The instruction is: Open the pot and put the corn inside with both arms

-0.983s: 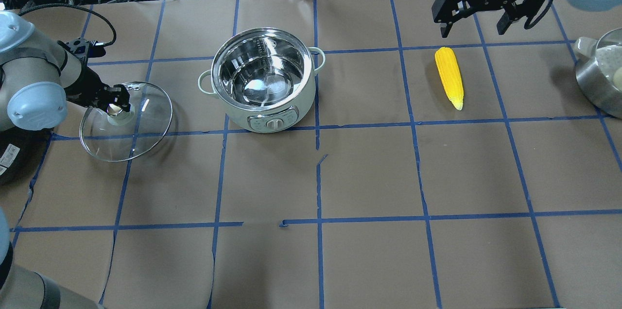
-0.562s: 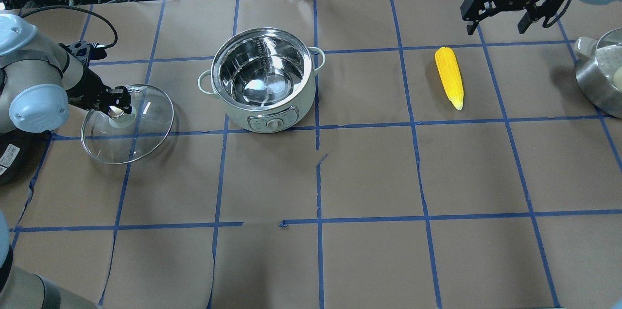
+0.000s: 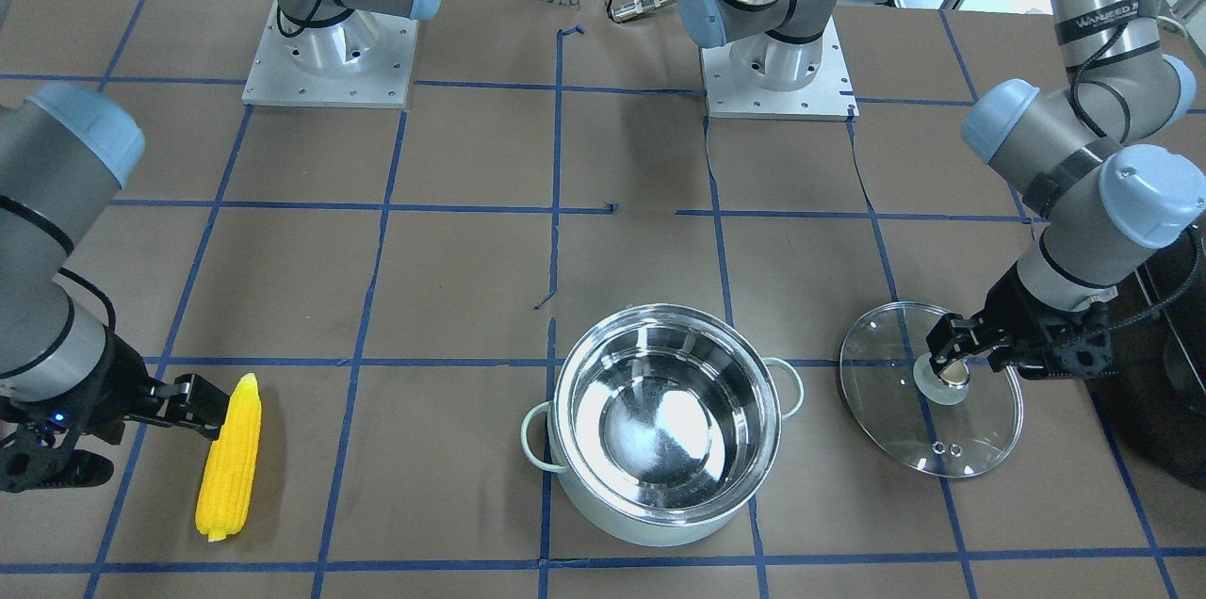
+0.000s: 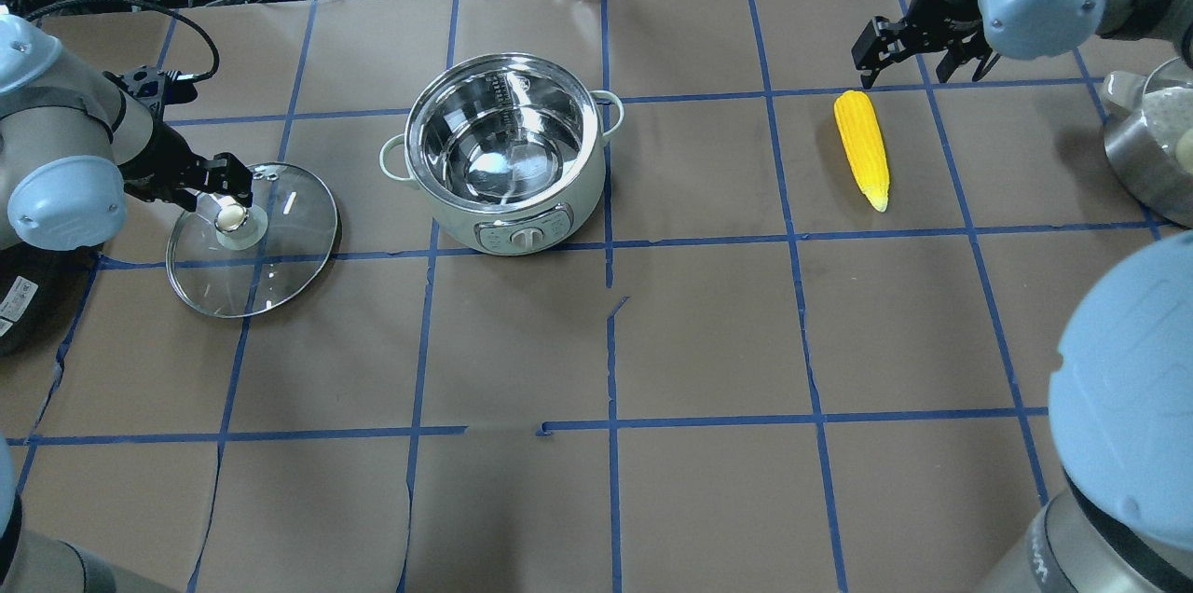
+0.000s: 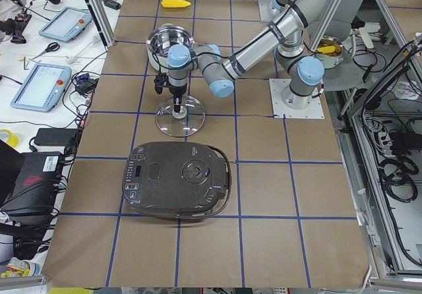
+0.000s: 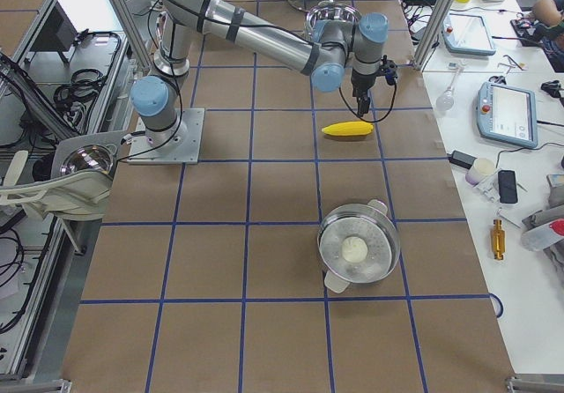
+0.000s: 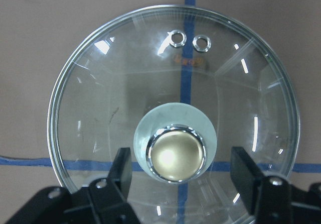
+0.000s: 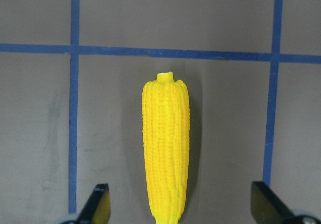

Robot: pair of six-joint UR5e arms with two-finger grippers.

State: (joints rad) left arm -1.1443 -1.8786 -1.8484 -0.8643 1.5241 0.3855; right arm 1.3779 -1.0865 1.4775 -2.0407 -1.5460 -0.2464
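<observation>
The pot [image 4: 503, 155] stands open and empty near the table's middle; it also shows in the front view [image 3: 664, 420]. Its glass lid [image 4: 280, 267] lies flat on the table to the pot's left. My left gripper [image 4: 224, 185] is open; in the left wrist view its fingers [image 7: 123, 169] stand either side of the lid's knob [image 7: 175, 155] with gaps. The corn [image 4: 861, 148] lies on the table right of the pot. My right gripper [image 4: 918, 48] is open and empty well above the corn. In the right wrist view the corn [image 8: 165, 148] lies between the fingers.
A black appliance [image 5: 178, 178] sits on the table at the robot's left end, left of the lid. A steel pan [image 4: 1151, 145] holding a white lump stands at the right edge, beyond the corn. Blue tape lines grid the brown table.
My left gripper has opened and let go of the knob; the lid now lies flat. My right gripper has moved toward the corn's far end.
</observation>
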